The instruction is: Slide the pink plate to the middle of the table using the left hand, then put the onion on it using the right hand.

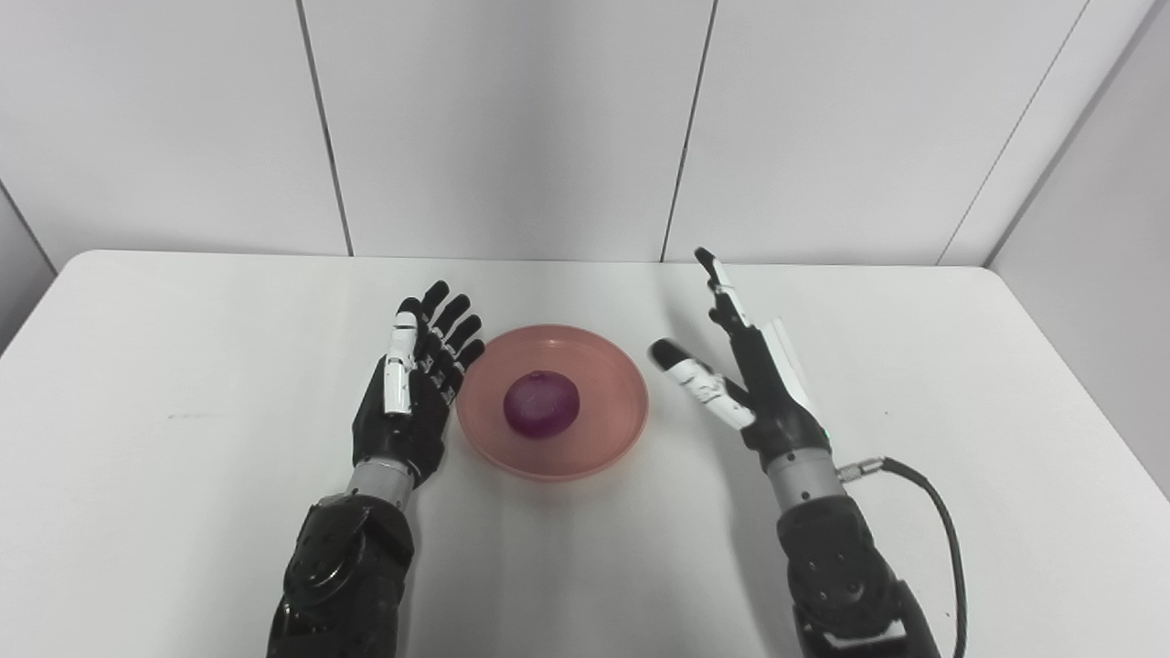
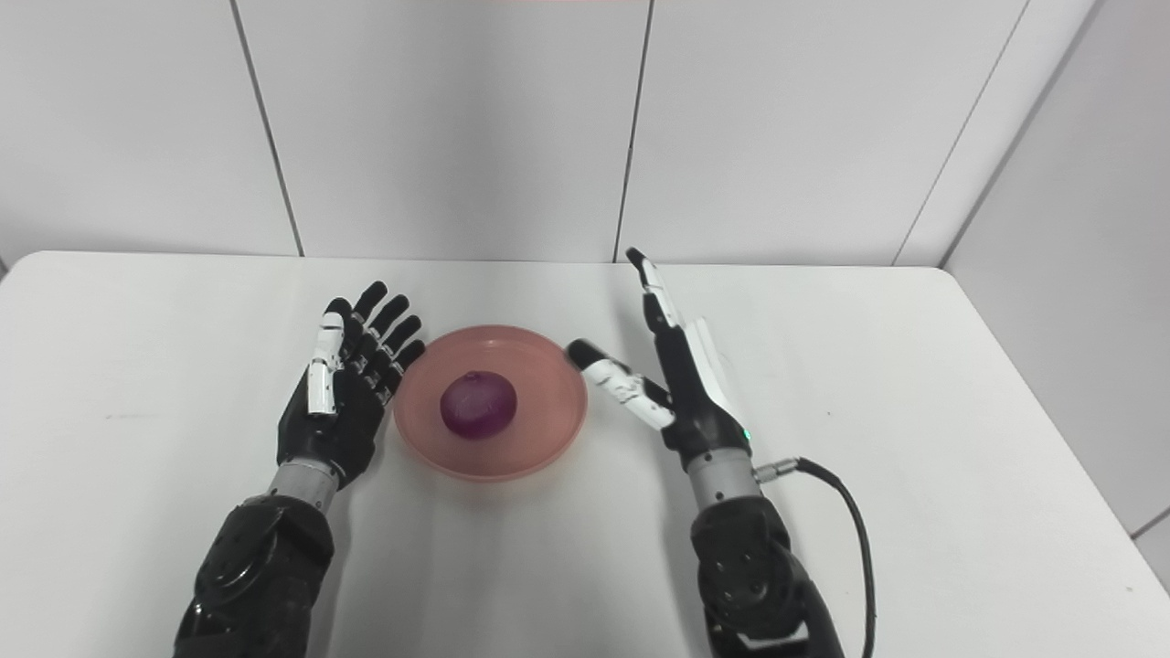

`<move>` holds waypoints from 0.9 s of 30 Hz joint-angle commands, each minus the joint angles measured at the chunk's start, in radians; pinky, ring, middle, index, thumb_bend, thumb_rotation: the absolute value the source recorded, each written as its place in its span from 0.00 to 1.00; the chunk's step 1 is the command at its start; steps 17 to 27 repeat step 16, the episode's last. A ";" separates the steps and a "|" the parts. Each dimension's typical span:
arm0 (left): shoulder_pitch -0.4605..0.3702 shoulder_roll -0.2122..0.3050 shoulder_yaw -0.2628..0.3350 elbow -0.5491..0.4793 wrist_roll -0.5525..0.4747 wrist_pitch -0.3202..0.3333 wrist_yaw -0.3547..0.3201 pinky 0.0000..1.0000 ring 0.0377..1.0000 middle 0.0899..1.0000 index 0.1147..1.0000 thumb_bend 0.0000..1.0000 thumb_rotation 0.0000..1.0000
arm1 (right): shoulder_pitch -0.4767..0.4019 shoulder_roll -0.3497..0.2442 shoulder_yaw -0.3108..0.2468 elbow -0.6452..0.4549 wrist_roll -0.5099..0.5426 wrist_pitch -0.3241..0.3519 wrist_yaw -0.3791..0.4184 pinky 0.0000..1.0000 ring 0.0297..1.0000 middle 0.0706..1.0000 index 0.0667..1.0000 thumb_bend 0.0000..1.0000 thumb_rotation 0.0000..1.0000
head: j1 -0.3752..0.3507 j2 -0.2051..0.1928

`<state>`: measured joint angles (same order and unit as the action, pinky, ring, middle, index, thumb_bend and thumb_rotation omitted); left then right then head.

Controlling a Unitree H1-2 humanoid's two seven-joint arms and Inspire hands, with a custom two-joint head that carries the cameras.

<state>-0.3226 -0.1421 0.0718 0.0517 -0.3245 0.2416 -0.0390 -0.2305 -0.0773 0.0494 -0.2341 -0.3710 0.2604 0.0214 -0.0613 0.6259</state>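
Onion [image 1: 541, 403] is sitting mid pink plate [image 1: 614, 435], plate resting approx center of the white table [image 1: 183, 475]. Your left hand [image 1: 411, 393] is held upright just beside the plate's left rim, fingers straight and fairly close together, holding nothing; can't tell if it's touching the rim. Your right hand [image 1: 745, 375] is hovering near the right rim, edge-on, fingers extended upward, thumb pointing toward the plate, empty too. Black cable [image 1: 941, 530] is looping off your right wrist. Nothing's blocking either hand.
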 commanded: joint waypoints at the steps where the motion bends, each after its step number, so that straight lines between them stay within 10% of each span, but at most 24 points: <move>1: -0.026 0.000 -0.005 -0.030 -0.001 -0.033 -0.012 0.93 0.92 0.93 0.92 0.43 1.00 | 0.004 0.043 -0.038 -0.025 0.090 -0.021 -0.024 0.87 0.97 1.00 1.00 0.57 1.00 | 0.000 -0.001; 27: -0.010 0.018 0.000 -0.062 -0.003 -0.021 -0.013 0.91 0.91 0.92 0.91 0.43 1.00 | 0.114 0.128 -0.060 0.017 0.190 -0.073 -0.089 1.00 0.99 1.00 1.00 0.34 1.00 | 0.009 -0.007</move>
